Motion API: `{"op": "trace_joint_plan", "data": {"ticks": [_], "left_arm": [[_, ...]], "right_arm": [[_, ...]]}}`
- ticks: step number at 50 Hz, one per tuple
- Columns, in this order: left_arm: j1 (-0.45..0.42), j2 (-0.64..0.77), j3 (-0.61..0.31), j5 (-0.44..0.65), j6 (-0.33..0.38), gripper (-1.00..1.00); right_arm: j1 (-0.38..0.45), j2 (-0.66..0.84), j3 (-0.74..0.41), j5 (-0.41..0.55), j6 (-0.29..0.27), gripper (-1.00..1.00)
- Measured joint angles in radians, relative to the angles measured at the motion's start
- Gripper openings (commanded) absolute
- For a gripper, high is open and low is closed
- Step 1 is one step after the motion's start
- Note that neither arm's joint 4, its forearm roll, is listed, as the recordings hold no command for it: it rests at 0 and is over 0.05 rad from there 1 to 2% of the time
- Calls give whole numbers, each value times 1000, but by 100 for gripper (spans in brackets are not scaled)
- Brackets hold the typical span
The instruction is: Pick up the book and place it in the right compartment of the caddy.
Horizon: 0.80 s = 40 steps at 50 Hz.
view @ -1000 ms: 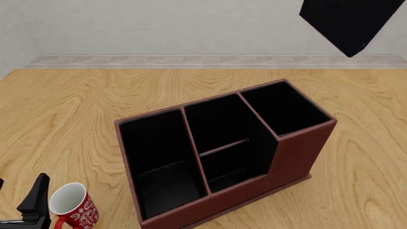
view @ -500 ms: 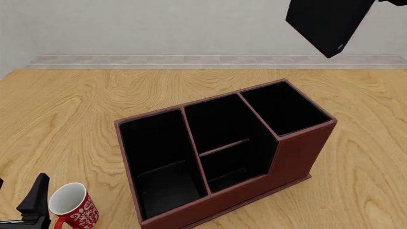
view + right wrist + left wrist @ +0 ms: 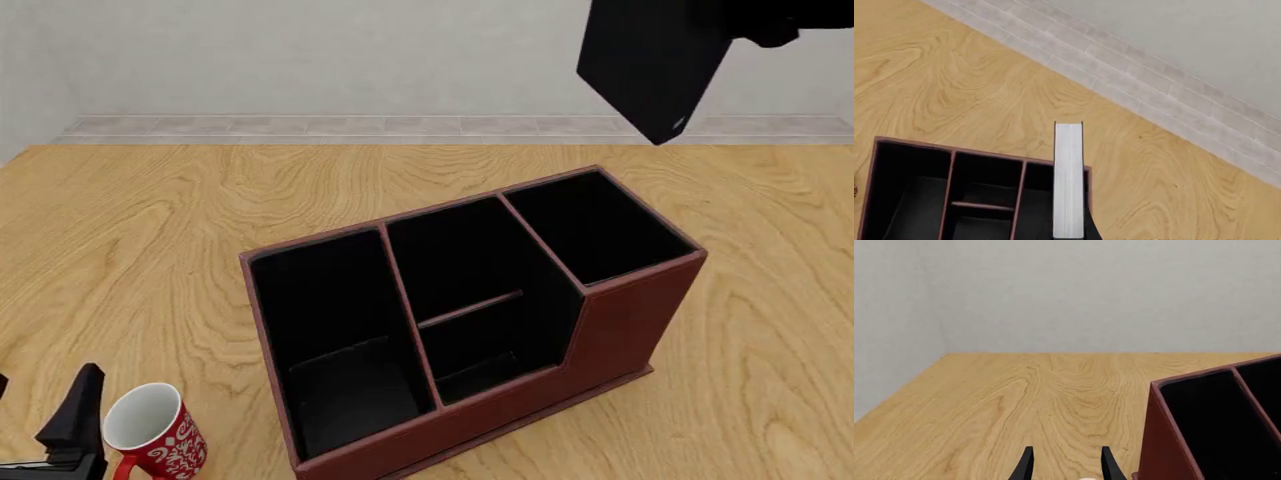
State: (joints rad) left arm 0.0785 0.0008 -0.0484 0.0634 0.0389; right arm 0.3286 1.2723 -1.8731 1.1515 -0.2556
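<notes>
Front view: right end effector (image 3: pixel 767 25), grasping the book (image 3: pixel 654 62), has shifted left.

Matte black left pincer (image 3: pixel 1067 469), slim tapered fingers (image 3: pixel 1026 467)

Worktop (image 3: pixel 160 220): light wood grain, flat; its far edge meets a pale grey wall with a grey baseboard strip.
Caddy (image 3: pixel 627 330): reddish-brown box with black interior, standing directly on the worktop near its middle, set at an angle to the worktop's edges; three sections, the right end stepped taller.
Right compartment (image 3: pixel 594 225): narrow end section, black inside.
Mug (image 3: pixel 154 435): red with white pattern and white interior, upright on the worktop at the near left, just beside the caddy's left near corner, not touching it.
</notes>
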Motion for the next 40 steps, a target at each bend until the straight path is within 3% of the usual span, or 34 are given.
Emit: {"op": "trace_joint_plan", "data": {"ticks": [40], "left_arm": [[7,-1,22,-8,5,100]], "right_arm": [[8,-58,308,-202,62,-100]]}}
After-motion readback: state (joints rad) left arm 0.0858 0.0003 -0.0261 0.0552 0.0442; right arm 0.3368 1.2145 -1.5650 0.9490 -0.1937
